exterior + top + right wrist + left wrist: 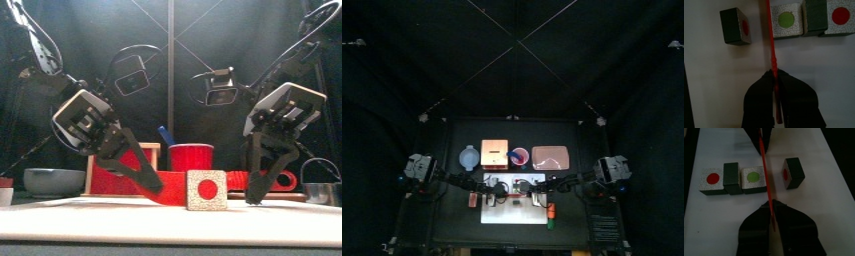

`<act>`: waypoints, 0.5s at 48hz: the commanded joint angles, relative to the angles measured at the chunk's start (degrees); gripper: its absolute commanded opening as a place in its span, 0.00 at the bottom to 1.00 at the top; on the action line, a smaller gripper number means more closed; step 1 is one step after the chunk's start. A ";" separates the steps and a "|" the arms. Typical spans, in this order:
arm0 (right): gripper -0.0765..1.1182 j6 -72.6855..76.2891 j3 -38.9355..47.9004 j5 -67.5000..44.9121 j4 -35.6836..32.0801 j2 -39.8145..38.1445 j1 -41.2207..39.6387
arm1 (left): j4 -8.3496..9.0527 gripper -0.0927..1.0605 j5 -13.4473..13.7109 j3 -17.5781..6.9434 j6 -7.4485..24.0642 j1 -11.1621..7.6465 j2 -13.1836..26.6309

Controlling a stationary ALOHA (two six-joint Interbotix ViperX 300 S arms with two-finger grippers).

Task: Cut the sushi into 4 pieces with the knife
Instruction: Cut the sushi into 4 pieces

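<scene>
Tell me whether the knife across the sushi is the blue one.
No, the knife between the sushi blocks is red along its whole visible blade in the left wrist view.

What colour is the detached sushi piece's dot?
Red dot on the sushi piece, clearest in front view.

The front sushi piece [206, 189] hides the pieces behind it, and jaws beside it cover the knife's [770, 45] end.

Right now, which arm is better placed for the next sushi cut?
Left, narrowly. Both the left gripper and right gripper look shut on the red knife, but the left grips it closer to the uncut sushi roll.
</scene>
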 commanded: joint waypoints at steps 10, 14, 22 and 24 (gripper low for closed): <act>0.11 0.18 0.09 8.17 1.23 -9.76 1.41 | 0.44 0.83 2.90 0.53 0.18 -0.97 -11.34; 0.11 0.18 1.05 11.69 2.37 -13.71 1.49 | 1.76 0.82 2.55 2.11 0.26 -0.53 -14.59; 0.11 0.26 4.48 18.19 6.24 -21.62 1.32 | 4.48 0.82 1.23 5.01 0.18 1.05 -19.25; 0.11 0.26 5.89 19.42 8.09 -23.55 1.32 | 4.66 0.82 0.62 5.71 0.18 1.76 -20.30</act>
